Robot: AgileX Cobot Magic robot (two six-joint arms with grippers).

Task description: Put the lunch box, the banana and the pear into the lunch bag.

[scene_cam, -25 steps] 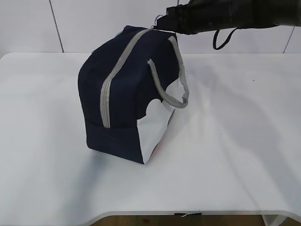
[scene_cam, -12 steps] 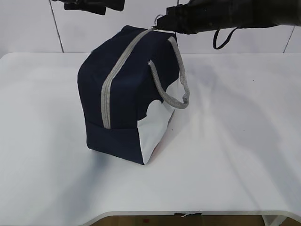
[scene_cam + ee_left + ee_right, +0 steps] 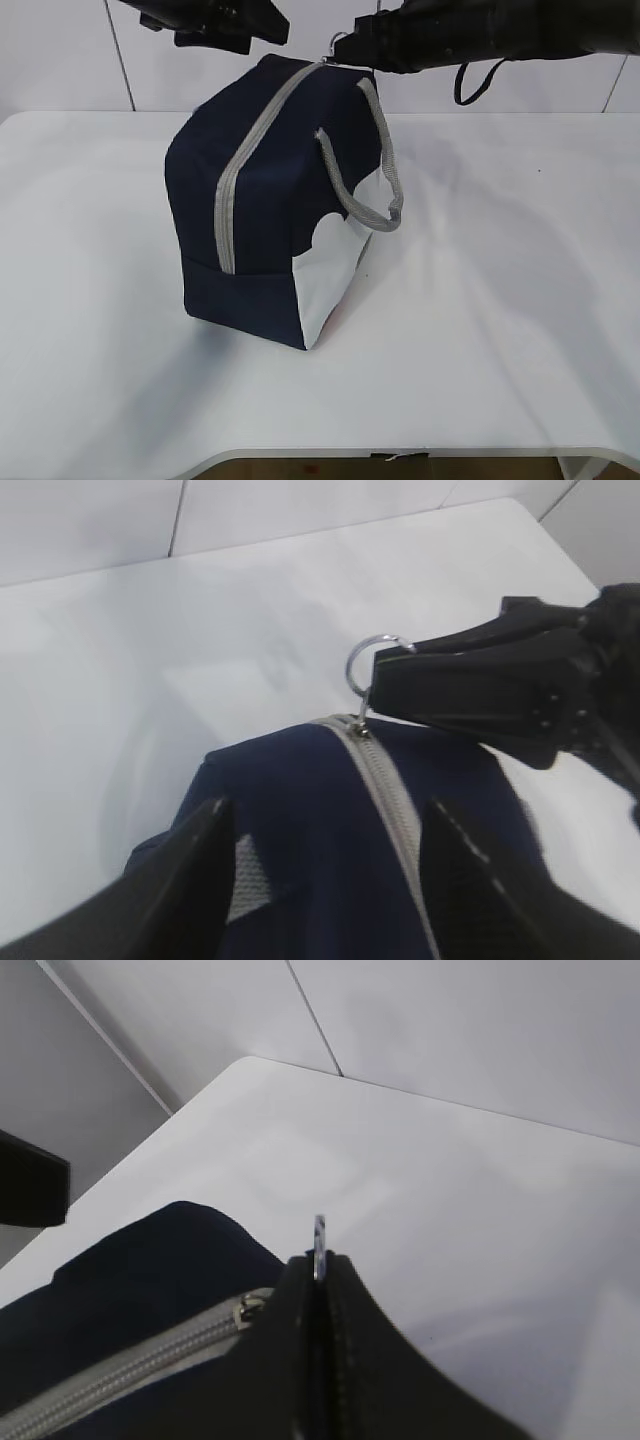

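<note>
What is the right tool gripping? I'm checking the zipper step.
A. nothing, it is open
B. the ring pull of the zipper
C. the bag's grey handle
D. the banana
B: the right tool is shut on the ring pull at the far end of the bag's zipper, seen in both wrist views.

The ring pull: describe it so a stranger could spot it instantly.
Find the navy lunch bag on the white table and follow its grey zipper up to the far top end. There the right gripper pinches the ring pull, the only shiny metal loop here.
</note>
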